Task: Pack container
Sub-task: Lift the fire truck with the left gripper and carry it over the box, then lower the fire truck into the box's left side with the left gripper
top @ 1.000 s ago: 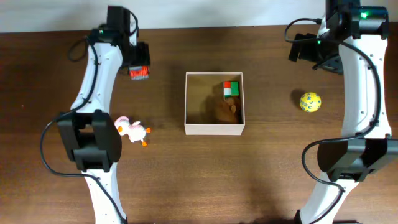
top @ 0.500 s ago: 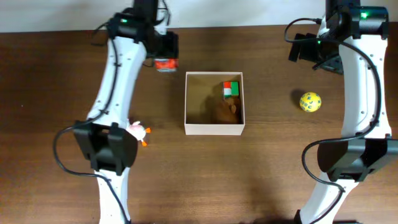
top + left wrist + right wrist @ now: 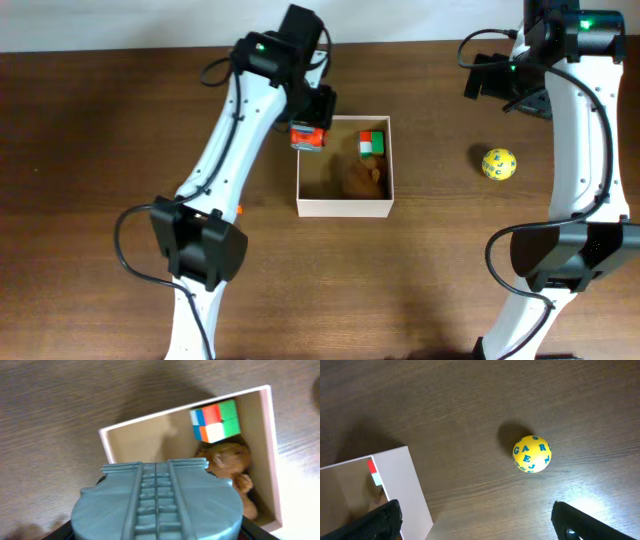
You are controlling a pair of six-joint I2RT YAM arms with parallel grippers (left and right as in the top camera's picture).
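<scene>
We see the left hand [image 3: 310, 128] part-open, clamped on a red-and-grey toy [image 3: 156, 505] over the container's [image 3: 345, 209] far-left corner. The container sits mid-tabletop [image 3: 100, 150], with a colour cube [image 3: 371, 143] and brown plush [image 3: 365, 178] inside. The right hand [image 3: 477, 527] is wide open and empty, near the yellow letter ball [image 3: 532, 453].

A yellow lettered ball [image 3: 532, 453] lies apart from the container [image 3: 405, 490].
</scene>
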